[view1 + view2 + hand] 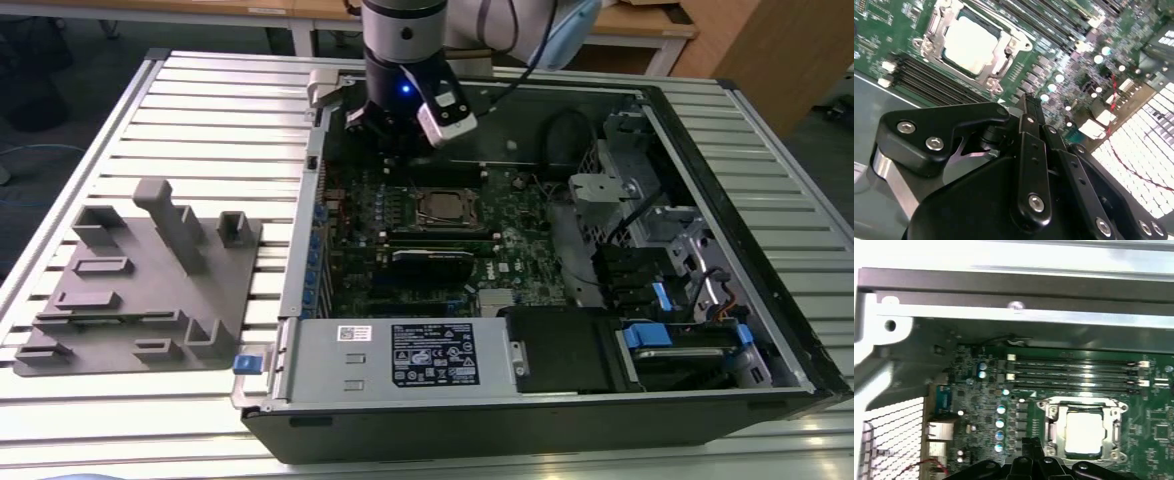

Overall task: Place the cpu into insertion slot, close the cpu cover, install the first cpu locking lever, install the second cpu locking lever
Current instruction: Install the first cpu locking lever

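cpu [1083, 432] already in slot [947, 46], cover [1080, 402] looks down over it. Levers: can't make out if latched, honestly. Jaws pressed together, empty, cpu just past them, untouched.

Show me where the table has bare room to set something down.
Bare slats lie behind the grey fixture, and in front of it toward the near edge. Inside the computer case, around the insertion slot, it is crowded.
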Robot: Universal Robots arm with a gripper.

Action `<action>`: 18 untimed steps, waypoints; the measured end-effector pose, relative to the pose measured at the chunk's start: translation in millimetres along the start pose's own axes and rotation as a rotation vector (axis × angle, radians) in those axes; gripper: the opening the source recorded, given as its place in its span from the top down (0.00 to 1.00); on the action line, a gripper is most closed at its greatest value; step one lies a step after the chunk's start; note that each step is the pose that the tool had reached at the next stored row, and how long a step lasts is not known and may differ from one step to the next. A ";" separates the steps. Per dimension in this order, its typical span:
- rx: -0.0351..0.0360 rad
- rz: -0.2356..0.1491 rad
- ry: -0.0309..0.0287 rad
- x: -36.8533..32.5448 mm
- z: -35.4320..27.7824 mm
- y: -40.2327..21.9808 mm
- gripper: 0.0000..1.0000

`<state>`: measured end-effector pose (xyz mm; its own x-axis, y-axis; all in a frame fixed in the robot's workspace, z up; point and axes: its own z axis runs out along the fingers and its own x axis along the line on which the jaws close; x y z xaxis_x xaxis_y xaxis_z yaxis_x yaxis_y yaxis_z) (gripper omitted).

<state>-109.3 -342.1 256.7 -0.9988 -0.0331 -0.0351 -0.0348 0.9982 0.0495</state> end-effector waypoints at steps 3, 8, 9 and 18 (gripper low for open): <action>-0.0001 0.000 -0.0005 4.8 0.2 0.1 0.89; -0.0244 0.001 -0.0014 11.0 0.1 0.4 0.89; -0.0267 0.001 -0.0015 11.2 0.1 0.4 0.89; -0.0578 0.002 -0.0026 11.2 0.1 0.4 0.89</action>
<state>-120.5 -342.1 256.2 -0.9988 -0.0309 -0.0375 -0.0348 0.9936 0.1071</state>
